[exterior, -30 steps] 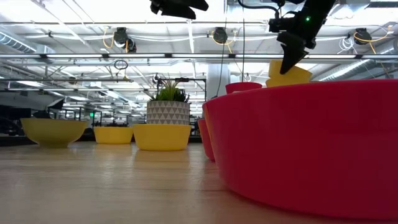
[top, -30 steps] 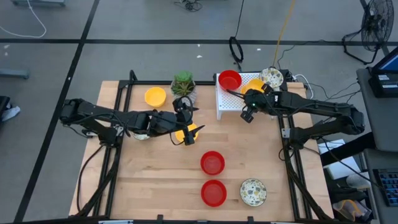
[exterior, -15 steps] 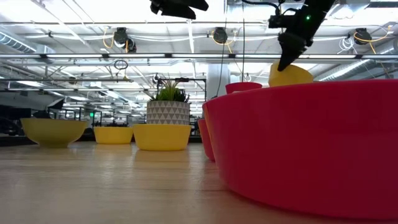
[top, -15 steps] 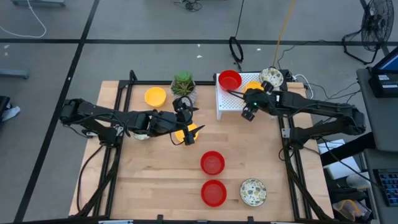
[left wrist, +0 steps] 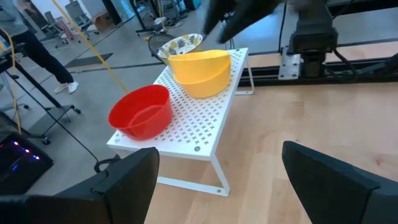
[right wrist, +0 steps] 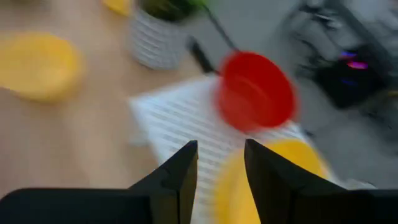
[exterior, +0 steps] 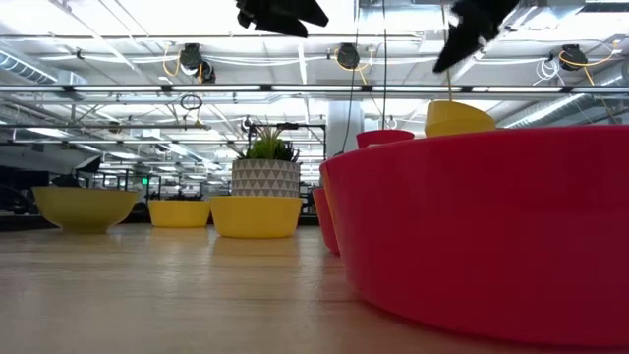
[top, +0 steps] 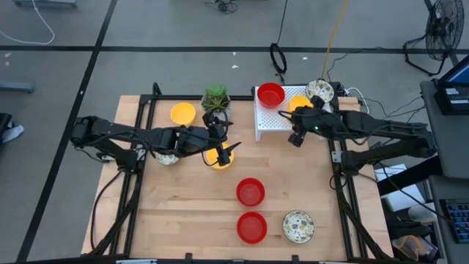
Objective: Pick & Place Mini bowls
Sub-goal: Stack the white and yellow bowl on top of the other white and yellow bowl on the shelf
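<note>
On the white rack [top: 272,119] stand a red mini bowl [top: 270,94], two stacked yellow mini bowls [left wrist: 200,71] and a speckled one [top: 319,90]. My right gripper [top: 294,136] hovers open by the rack's near edge, just clear of the yellow stack [exterior: 457,118]; its wrist view shows a gap between the fingers [right wrist: 221,168]. My left gripper [top: 223,147] hangs wide open above a yellow mini bowl [top: 216,158] at mid-table. Another yellow bowl [top: 182,114] rests far left; two red bowls [top: 250,191] [top: 251,226] and a speckled one [top: 298,226] rest on the table near the front.
A potted plant [top: 215,99] stands left of the rack, close to my left gripper. A speckled bowl [top: 167,157] lies partly under my left arm. Bare wood stretches across the near left of the table [top: 168,213].
My right gripper has opened and let go of the yellow bowl, then risen away from it. The bowl, tilted in the hold before, now sits askew on the other yellow bowl on the rack.
</note>
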### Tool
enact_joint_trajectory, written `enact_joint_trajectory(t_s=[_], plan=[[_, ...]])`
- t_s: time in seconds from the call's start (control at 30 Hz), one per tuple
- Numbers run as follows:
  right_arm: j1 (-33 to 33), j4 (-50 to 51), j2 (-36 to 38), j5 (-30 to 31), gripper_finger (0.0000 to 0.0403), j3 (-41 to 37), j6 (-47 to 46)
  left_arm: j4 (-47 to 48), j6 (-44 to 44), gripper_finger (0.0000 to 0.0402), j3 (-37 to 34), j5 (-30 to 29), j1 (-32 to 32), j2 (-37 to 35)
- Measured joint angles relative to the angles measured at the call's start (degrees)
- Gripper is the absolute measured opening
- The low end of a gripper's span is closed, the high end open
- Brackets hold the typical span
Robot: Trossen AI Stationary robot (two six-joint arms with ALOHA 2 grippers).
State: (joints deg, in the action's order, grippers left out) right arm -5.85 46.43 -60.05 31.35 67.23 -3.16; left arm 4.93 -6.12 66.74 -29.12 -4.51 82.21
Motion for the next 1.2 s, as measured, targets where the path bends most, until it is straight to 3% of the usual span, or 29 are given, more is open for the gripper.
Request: enact_joint_trajectory(t_s=[0.07,0.27,0.33,0.43,0.53,0.7,0.97,1.2], plan=[[2.25,-0.53,0.26,-6.25,0.0119,0.67,-3.09,0.04,0.04,0.034,0.0,0.0,0.26,0.0],[9.73,-3.96,-0.91,-37.27,0.0118,-3.17,-16.53,1.58,0.72,0.034,-0.01,0.02,0.37,0.0],[13.16,-6.76,-1.68,-43.27,0.0118,-6.04,-21.52,2.7,1.25,0.034,-0.02,0.02,0.37,0.0],[18.72,-15.25,-2.76,-47.69,0.0117,-10.71,-28.54,4.5,2.63,0.034,-0.02,0.06,0.37,0.0],[23.8,-26.62,-4.01,-47.36,0.0114,-14.85,-33.17,6.15,4.0,0.034,-0.04,0.05,0.37,0.0],[30.95,-41.62,-6.34,-37.67,0.0107,-17.25,-29.8,7.21,6.93,0.034,-0.04,0.43,0.37,0.0],[36.48,-48.29,-8.15,-18.19,0.0108,-17.25,-2.41,7.39,11.33,0.034,-0.04,3.56,0.37,0.0],[34.8,-54.74,-8.18,-16.85,0.012,-17.25,27.06,7.37,11.16,0.034,-0.04,3.69,0.37,0.0]])
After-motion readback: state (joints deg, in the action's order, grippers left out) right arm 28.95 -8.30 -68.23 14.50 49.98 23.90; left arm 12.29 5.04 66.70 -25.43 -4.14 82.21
